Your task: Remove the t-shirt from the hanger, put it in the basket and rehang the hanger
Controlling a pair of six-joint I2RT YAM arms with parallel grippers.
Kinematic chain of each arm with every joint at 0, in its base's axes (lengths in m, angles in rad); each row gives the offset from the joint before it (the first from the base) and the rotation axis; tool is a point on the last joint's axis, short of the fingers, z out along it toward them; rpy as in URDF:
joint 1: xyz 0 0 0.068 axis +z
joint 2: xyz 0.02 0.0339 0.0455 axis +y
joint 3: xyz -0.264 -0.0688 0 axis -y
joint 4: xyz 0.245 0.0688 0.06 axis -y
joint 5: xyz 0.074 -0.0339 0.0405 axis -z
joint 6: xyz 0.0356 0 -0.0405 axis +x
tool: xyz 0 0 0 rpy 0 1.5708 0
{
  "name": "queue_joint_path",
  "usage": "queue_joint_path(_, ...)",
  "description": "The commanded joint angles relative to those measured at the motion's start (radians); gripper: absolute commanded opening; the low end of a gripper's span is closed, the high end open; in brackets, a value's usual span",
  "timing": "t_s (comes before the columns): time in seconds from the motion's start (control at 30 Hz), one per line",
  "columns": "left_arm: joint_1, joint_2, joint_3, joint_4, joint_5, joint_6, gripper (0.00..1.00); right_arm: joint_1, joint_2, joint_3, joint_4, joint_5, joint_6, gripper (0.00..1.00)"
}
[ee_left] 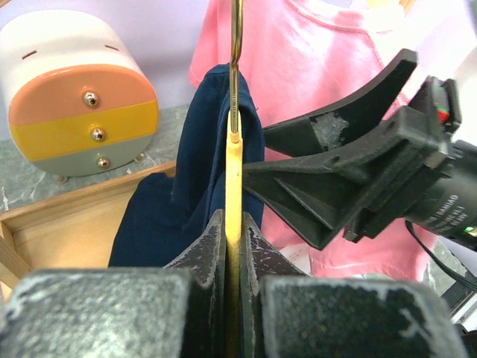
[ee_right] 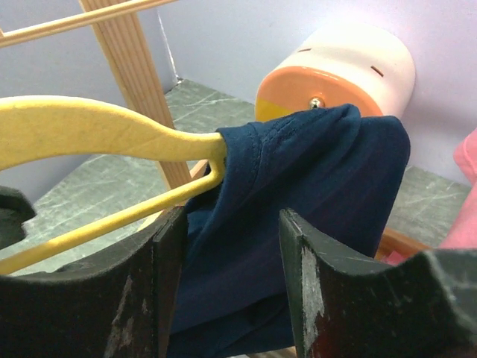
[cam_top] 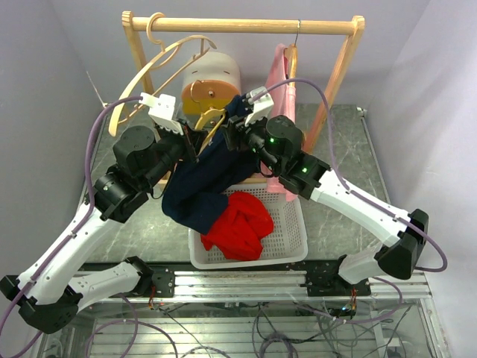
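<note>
The left gripper (ee_left: 233, 224) has its jaws pressed together on the yellow hanger (ee_left: 234, 168) and pinches it firmly. The right gripper (ee_right: 231, 216) has its jaws spread, with a fold of the navy t-shirt (ee_right: 320, 164) between them but not pinched. One end of the hanger sits inside the shirt, and the rest droops toward the white basket (cam_top: 294, 250) on the desk (cam_top: 350, 149). I judge the step is freeing this last shoulder. Next, the right jaws should close on the cloth and draw it off the hanger end.
</note>
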Motion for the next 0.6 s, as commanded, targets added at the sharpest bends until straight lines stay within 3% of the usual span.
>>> queue_joint_path(0.0, -0.005, -0.038, -0.004, 0.074, 0.039, -0.018, 0.07, -0.004, 0.034, 0.026, 0.044, 0.048, -0.016, 0.47)
queue_joint_path(0.13, -0.005, -0.048, -0.004, 0.070, 0.069, -0.022, 0.07, -0.006, 0.068, 0.056, 0.055, 0.068, -0.031, 0.44)
queue_joint_path(0.33, -0.004, -0.061, -0.010, 0.025, 0.058, -0.017, 0.07, -0.007, 0.078, 0.064, 0.080, 0.118, -0.067, 0.00)
queue_joint_path(0.57, -0.005, -0.059, -0.022, -0.066, -0.006, 0.006, 0.07, -0.013, 0.002, 0.067, 0.073, 0.193, -0.135, 0.00)
